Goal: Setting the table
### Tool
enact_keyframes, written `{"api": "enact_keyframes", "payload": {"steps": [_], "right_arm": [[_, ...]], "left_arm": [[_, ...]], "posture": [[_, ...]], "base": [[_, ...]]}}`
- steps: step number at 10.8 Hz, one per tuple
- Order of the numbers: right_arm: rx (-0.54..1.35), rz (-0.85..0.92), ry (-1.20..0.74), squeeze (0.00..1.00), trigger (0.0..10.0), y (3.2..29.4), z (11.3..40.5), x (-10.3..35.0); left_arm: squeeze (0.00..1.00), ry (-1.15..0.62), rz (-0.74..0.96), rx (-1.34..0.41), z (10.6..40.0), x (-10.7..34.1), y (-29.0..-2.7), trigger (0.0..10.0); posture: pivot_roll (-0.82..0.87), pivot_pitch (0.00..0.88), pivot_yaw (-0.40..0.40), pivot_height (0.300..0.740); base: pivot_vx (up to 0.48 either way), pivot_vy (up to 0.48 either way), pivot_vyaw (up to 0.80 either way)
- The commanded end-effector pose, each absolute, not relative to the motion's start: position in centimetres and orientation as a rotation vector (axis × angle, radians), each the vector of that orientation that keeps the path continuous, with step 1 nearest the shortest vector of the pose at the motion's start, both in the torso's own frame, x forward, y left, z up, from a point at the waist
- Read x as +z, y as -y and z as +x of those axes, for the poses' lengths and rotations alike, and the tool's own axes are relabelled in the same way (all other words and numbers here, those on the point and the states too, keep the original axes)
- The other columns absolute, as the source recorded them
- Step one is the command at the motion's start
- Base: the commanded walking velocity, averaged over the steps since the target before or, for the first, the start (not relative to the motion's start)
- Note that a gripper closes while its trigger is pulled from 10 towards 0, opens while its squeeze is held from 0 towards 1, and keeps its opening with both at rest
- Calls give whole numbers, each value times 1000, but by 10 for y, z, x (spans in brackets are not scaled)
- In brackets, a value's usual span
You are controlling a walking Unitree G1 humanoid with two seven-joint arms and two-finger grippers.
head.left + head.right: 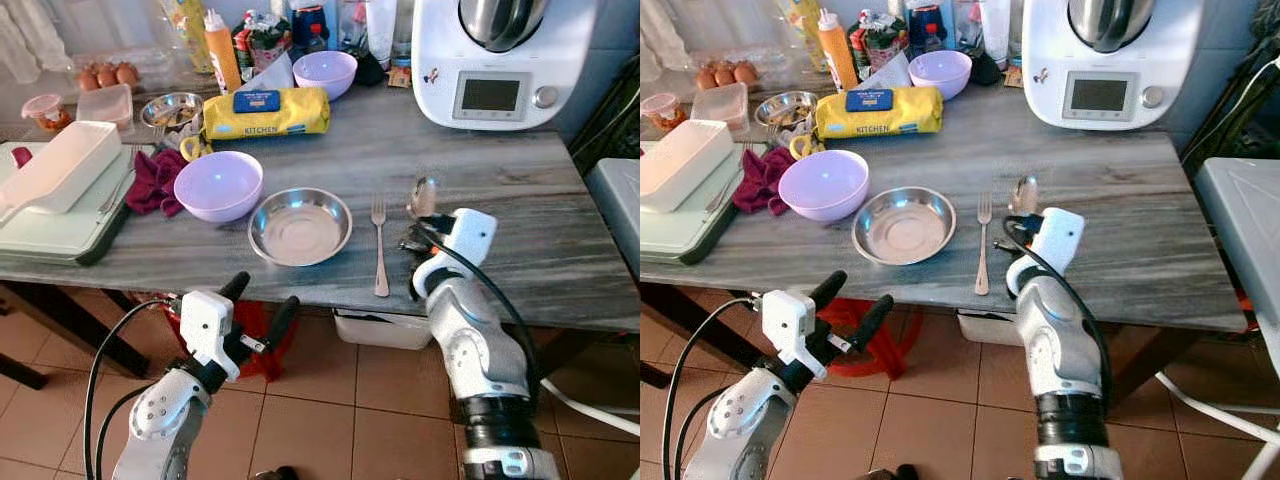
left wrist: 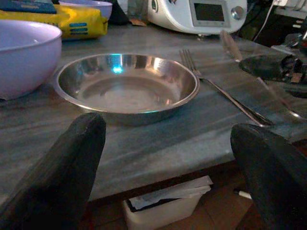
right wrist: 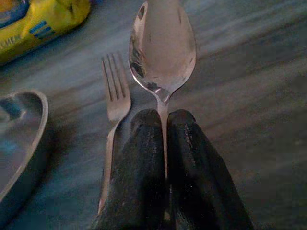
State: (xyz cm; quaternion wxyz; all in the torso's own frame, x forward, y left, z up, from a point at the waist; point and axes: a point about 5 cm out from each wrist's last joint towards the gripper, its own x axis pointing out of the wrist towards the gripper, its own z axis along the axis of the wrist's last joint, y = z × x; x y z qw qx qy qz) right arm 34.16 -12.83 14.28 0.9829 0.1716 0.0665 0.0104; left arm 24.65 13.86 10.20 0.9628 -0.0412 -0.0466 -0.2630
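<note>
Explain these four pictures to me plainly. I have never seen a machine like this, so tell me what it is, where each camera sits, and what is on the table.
This is a humanoid robot with two silver arms, each ending in two long black fingers. The two wide pictures come from cameras in its head, looking down at a grey table. The two close pictures come from cameras on its wrists.

On the table lie a steel dish, a fork beside it, two lilac bowls, a yellow packet and a white kitchen machine.

The right gripper is shut on a spoon, holding it by the handle just right of the fork. The left gripper is open, below the table's front edge, facing the dish.
</note>
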Motion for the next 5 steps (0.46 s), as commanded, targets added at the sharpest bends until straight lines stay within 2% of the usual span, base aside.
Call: {"api": "enact_keyframes", "payload": {"steps": [1,5], "right_arm": [[18,344,-164,0,10000,126,343,139],[-21,327,-215,0,10000,133,346,129]], "left_arm": [[0,71,-79,-539,244,97,-140,10000],[0,75,-84,-545,245,101,-136,10000]], "posture": [[-28,177,78,740],[-27,174,76,740]], "base": [[0,0,0],[0,0,0]]}}
